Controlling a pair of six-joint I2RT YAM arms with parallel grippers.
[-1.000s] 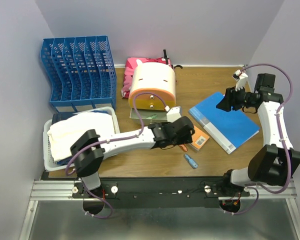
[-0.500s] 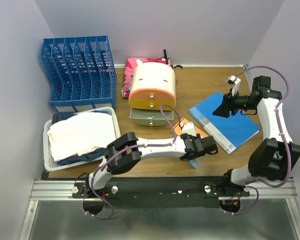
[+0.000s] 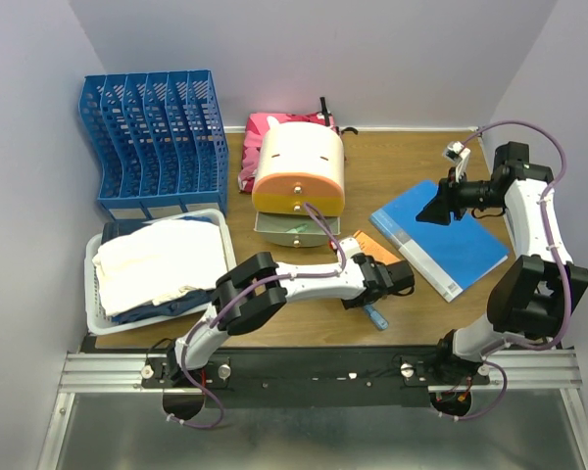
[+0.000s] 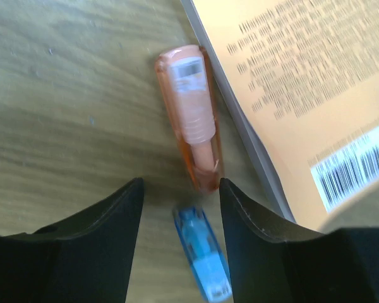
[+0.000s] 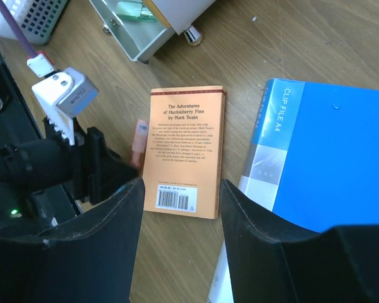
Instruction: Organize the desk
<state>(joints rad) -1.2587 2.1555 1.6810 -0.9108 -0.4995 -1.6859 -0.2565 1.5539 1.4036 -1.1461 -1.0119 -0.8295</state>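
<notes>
The brown wood-grain desk (image 3: 392,166) holds an orange paperback (image 5: 183,151), a blue clip file (image 3: 441,240) and two small tubes. My left gripper (image 3: 380,289) is open and low over the desk beside the paperback (image 4: 303,95). In the left wrist view my gripper (image 4: 180,186) has a small blue tube (image 4: 202,262) lying between its fingers, untouched, and an orange tube (image 4: 192,117) just ahead. My right gripper (image 3: 429,213) is open and empty, raised above the clip file (image 5: 328,158). In the right wrist view my gripper (image 5: 182,183) looks down on the paperback.
A blue file rack (image 3: 152,142) stands at the back left. A white tray with cloth (image 3: 208,213) sits at the front left. An orange and cream drawer box (image 3: 299,166) has its lower drawer (image 3: 294,227) pulled open. A pink bag (image 3: 265,132) lies behind it.
My left arm swung right from beside the drawer, past the paperback, then drew back a little over the blue tube. My right gripper shifted slightly left and toward the front.
</notes>
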